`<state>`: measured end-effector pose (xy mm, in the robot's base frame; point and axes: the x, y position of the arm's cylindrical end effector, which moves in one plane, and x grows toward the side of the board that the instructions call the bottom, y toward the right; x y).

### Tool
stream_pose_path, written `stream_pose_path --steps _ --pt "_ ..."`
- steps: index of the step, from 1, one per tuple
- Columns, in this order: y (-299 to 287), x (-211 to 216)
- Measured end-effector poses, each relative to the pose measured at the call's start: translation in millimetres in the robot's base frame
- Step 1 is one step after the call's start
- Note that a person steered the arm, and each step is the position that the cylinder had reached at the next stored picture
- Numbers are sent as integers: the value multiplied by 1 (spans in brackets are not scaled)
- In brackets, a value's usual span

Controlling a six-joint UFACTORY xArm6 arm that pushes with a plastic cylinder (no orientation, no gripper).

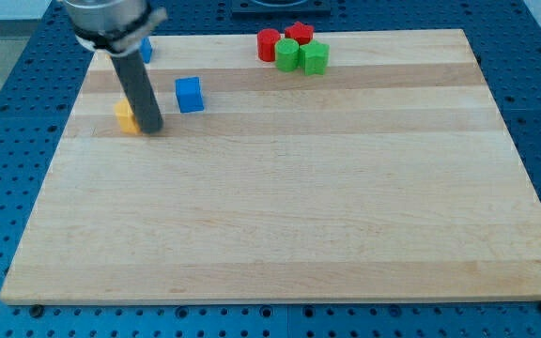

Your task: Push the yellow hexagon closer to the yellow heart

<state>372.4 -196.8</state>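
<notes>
Upright, my tip touches the yellow block's right side

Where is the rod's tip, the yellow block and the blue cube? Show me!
my tip [152, 129]: camera view, the rod's very bottom end.
yellow block [125, 116]: camera view, its visible left part beside the rod.
blue cube [190, 95]: camera view, its front face.

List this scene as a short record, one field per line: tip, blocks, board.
tip: my tip rests on the board, touching the right side of a yellow block, partly hidden by the rod
blue blocks: one cube right of the rod; another behind the arm, top left
top cluster: two red blocks, two green blocks
yellow heart: not seen
board: wooden board
</notes>
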Motion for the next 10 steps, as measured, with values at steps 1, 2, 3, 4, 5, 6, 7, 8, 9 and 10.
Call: stream_pose_path --steps 1,2,3,4,5,6,7,8,9,10 --pt "-42 -43" --pt "-23 -29" --pt "-5 8" --pt "-64 22" --pt "-97 -1" --pt "-92 -57" --pt "-97 -80" --pt "-100 -43" --pt "-84 -16" --pt "-57 -38"
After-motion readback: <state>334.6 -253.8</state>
